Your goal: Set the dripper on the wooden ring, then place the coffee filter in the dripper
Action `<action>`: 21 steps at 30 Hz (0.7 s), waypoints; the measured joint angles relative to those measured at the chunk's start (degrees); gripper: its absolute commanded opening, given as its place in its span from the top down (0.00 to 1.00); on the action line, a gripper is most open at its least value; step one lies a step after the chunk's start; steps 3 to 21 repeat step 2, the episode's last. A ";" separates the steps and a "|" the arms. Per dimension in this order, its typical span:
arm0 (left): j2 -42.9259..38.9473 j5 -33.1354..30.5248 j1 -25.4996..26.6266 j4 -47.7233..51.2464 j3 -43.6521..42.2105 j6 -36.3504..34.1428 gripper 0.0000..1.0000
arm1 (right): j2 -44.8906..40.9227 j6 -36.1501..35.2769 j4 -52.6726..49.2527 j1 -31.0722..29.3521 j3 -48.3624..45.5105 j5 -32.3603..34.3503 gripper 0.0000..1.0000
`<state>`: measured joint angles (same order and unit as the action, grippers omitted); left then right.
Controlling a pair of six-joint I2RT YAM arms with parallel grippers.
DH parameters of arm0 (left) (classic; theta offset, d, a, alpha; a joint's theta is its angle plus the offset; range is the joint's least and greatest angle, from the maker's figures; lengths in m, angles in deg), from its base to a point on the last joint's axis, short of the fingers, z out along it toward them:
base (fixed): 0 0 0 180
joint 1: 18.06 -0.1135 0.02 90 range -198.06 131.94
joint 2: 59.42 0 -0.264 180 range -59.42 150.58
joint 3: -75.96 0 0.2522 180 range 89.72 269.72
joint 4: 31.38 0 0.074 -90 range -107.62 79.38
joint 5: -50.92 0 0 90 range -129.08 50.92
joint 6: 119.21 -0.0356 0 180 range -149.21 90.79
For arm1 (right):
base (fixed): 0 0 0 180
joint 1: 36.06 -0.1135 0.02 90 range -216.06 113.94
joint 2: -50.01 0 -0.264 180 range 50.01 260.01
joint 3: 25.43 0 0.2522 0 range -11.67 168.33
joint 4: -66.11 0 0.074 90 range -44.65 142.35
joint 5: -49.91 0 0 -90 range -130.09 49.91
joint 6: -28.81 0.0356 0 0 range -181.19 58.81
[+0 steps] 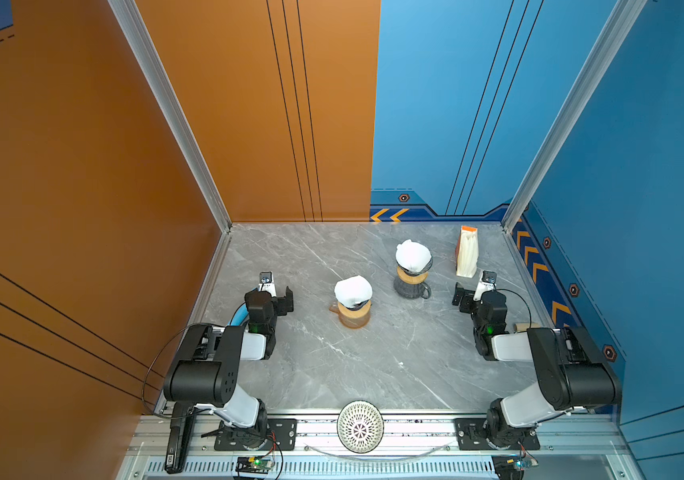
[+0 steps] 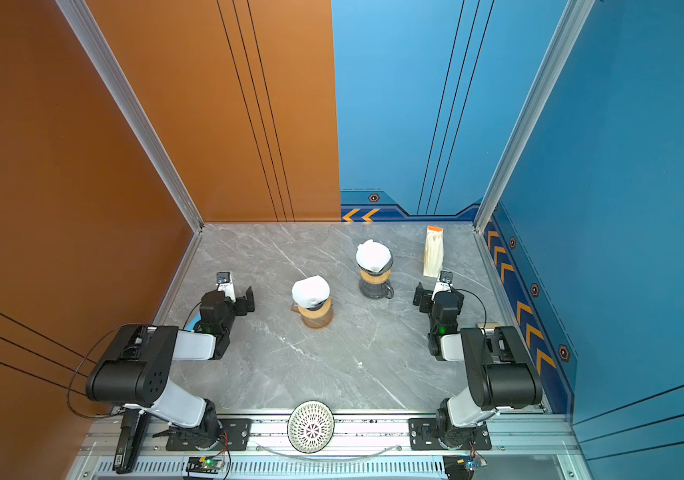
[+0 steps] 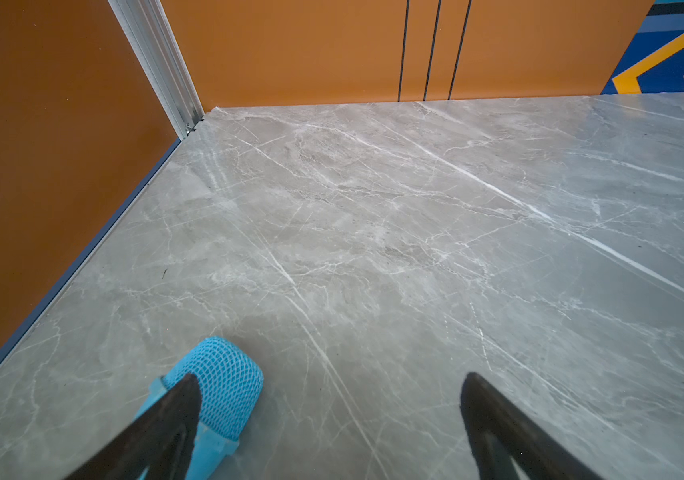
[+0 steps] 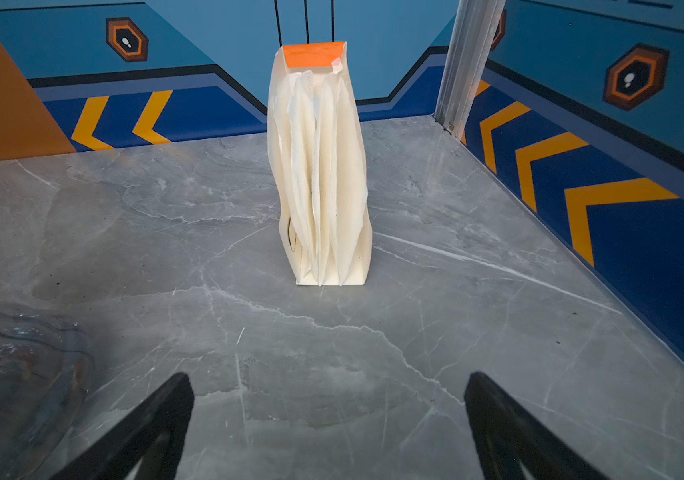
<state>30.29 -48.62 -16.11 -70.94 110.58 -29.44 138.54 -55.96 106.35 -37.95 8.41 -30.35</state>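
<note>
Right wrist view: the filter pack [image 4: 319,166] stands upright on the counter [image 4: 165,249], long axis vertical, orange flap up, sheets edge-on toward me. My right gripper [image 4: 329,380] gapes wide, empty, short of it; my left gripper [image 3: 332,380] is wide and empty too. In a top view a white filter [image 1: 352,290] tops the near dripper [image 1: 357,306], another the far dripper [image 1: 415,271]. Blurred glass [image 4: 12,374] is cut off.

No writing can be read from here; only orange chevrons [image 4: 618,192] and hexagon badges [image 4: 636,77] mark the blue wall band [image 4: 664,257].
</note>
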 measured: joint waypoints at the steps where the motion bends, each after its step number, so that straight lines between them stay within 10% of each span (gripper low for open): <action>1: 0.00 0.00 0.00 0.02 0.04 0.00 0.02 | 0.00 -0.02 0.00 0.00 0.00 0.00 0.00; 21: 0.00 0.02 -0.02 0.02 0.09 0.00 0.02 | 0.00 -0.07 0.00 0.00 0.00 0.00 0.00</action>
